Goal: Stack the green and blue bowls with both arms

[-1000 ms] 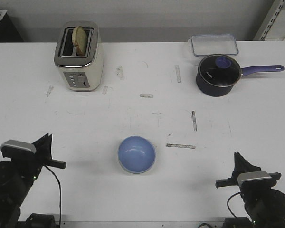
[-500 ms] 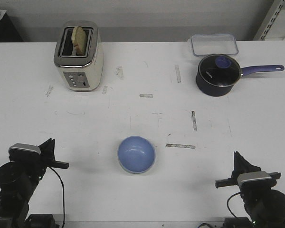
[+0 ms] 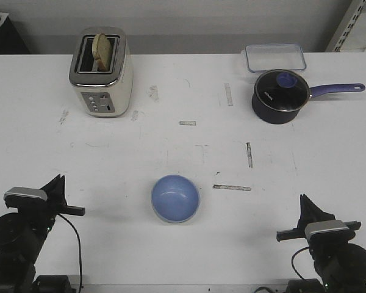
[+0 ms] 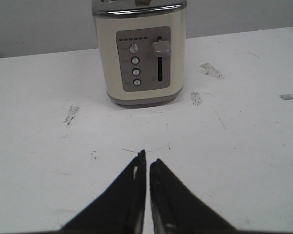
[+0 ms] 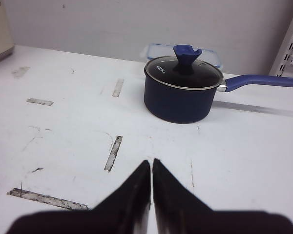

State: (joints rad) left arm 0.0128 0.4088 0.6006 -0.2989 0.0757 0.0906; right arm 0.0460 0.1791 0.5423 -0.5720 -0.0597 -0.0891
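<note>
At the near edge of the white worktop (image 3: 183,91) sit both arms, pulled back and held well above it; the left pincer (image 3: 60,185) is at the near left corner, its two black fingers brought almost together with only a thin slit between them and nothing held, as the left wrist view shows (image 4: 146,161); the right pincer (image 3: 305,204) is at the near right corner, likewise closed to a hairline gap and empty (image 5: 151,165). Between the two arms, a little farther in and near the middle of the worktop, rests the blue bowl (image 3: 175,198), upright, open side up, well apart from both pincers; whether a green bowl lies under it cannot be told from the front view. Scuff marks and strips of worn tape dot the surface beyond it. At the far left stands a cream toaster (image 3: 102,72) with a slice of bread (image 3: 101,49) sticking up from one slot; at the far right sits a navy saucepan (image 3: 280,94) with a glass lid, its handle pointing right, and just behind it a clear plastic container (image 3: 274,57).
</note>
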